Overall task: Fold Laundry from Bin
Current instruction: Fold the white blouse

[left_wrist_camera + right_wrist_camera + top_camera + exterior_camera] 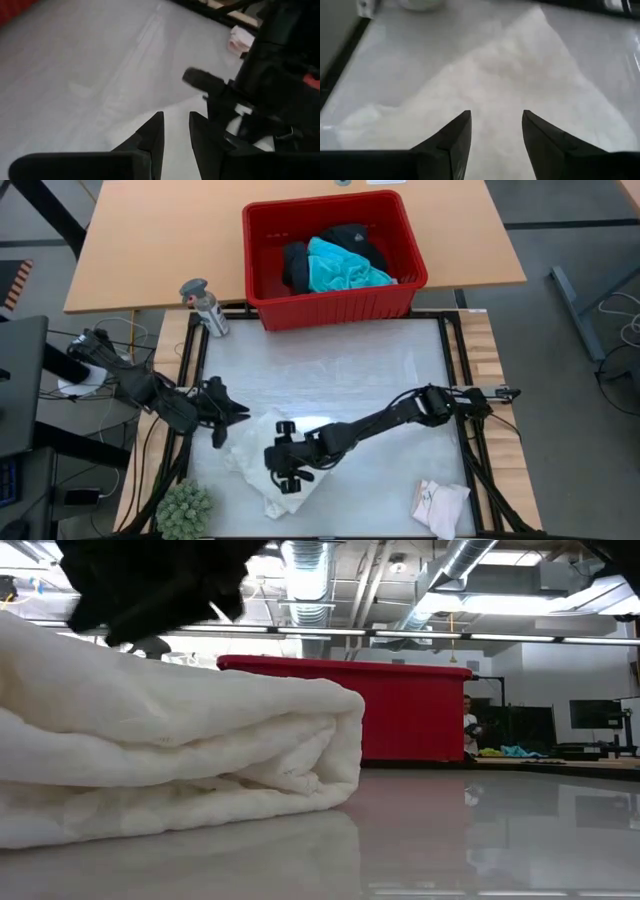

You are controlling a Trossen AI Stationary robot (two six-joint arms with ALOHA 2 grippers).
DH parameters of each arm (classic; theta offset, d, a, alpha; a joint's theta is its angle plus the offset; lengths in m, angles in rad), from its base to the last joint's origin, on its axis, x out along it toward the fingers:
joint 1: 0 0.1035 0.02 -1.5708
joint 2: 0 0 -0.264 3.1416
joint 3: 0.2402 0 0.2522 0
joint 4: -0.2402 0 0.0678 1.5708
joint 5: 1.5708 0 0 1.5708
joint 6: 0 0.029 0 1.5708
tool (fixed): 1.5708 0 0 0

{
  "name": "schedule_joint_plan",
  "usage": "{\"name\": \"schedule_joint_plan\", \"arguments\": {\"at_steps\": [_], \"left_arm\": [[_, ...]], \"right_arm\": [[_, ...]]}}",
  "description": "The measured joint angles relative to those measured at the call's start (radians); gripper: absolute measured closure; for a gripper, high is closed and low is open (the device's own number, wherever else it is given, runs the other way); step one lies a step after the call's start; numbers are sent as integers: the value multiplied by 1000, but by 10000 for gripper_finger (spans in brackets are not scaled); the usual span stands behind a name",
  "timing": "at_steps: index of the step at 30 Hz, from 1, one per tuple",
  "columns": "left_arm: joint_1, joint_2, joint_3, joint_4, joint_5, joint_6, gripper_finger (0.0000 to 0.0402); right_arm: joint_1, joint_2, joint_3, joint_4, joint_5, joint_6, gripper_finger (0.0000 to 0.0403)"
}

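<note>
From above, the right claw (283, 480) hangs over a folded white cloth top (252, 448) at the near left of the pale bench (350, 370); the left claw (232, 414) is held well above the bench near the top's far-left edge. The far red slotted plastic bin (335, 305) holds turquoise (340, 268) and black garments (296, 265). At table height, the top lies in thick folds. In the left wrist view, that claw's fingers (150, 137) stand slightly apart. In the right wrist view, its fingers (454, 140) are spread, empty, above the top.

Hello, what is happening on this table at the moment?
A two-armed robot is folding laundry. A white garment lies folded on the table near its front edge. The right gripper hovers over it with fingers apart, gripping nothing. The left gripper is held well above the table near the garment's left edge, fingers slightly apart. The red bin behind holds a turquoise shirt and black clothing. A small pale piece lies at the front right.
</note>
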Motion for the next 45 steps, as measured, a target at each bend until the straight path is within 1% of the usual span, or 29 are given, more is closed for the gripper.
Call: {"name": "schedule_joint_plan", "arguments": {"at_steps": [3,5,8,11,13,17,19,21,25,28,30,33,37,40,43,45], "left_arm": [[0,-19,42,-159,40,-78,340],[0,-31,47,-201,63,-103,350],[0,-36,46,-218,67,-110,364],[0,-28,44,-229,57,-95,373],[0,-25,44,-228,37,-91,378],[1,-17,44,-229,18,-80,381],[1,-12,44,-227,-6,-67,382],[1,-10,44,-221,-51,-65,382],[1,0,44,-213,-137,-65,382],[1,11,44,-208,-144,-70,382],[1,21,44,-207,-140,-71,382],[1,25,44,-202,-137,-59,382],[1,26,44,-201,-161,-62,382],[1,26,44,-187,-166,-41,382],[1,30,44,-113,-167,22,382],[10,51,44,-2,-144,133,380]], "right_arm": [[-2,6,0,-30,-5,6,221],[-4,18,0,-30,-36,8,237],[-15,41,-3,-79,-47,7,260],[-32,61,-7,-145,-33,8,278],[-49,81,-5,-170,-35,16,290],[-80,96,-1,-277,-38,11,312],[-96,96,1,-351,-50,-4,316],[-112,95,-3,-442,-51,-32,318],[-146,87,-42,-564,-57,-85,318],[-179,87,-58,-670,-115,-100,318],[-198,85,-59,-700,-154,-99,318],[-222,43,-62,-700,-201,-78,318],[-228,-43,-72,-689,-161,-63,318],[-233,-160,-67,-718,-151,-19,318],[-215,-278,-65,-755,-150,33,318],[-188,-343,-66,-763,-151,86,318]]}}
